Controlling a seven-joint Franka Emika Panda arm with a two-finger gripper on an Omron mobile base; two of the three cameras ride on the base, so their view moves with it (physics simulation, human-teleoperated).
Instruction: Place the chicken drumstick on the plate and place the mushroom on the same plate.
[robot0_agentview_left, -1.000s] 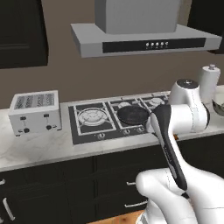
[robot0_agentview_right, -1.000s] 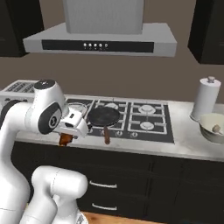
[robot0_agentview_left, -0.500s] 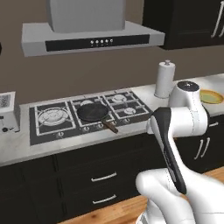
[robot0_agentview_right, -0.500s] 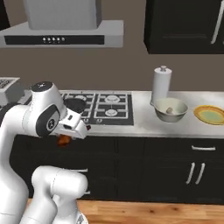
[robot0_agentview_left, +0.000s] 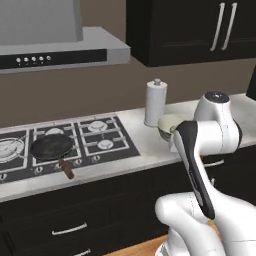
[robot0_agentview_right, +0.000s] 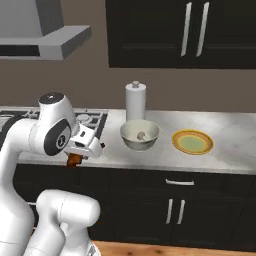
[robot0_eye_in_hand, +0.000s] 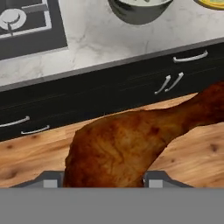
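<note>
Pincer (robot0_agentview_right: 75, 159) clamped on the glossy reddish-brown chicken drumstick (robot0_eye_in_hand: 127, 151), off the marble table's edge; the yellow-rimmed round plate (robot0_agentview_right: 192, 142) lies at three o'clock, past the cream bowl (robot0_agentview_right: 140, 135). Carry high, clearing the bowl.

White Franka arm (robot0_agentview_right: 30, 135) of smooth, rounded glossy links, with a round dark grey joint cap (robot0_agentview_right: 56, 140), a dark cap atop the elbow (robot0_agentview_left: 216, 96), a long black band (robot0_agentview_left: 196, 170) along one link, and a boxy white hand (robot0_agentview_right: 86, 141).
</note>
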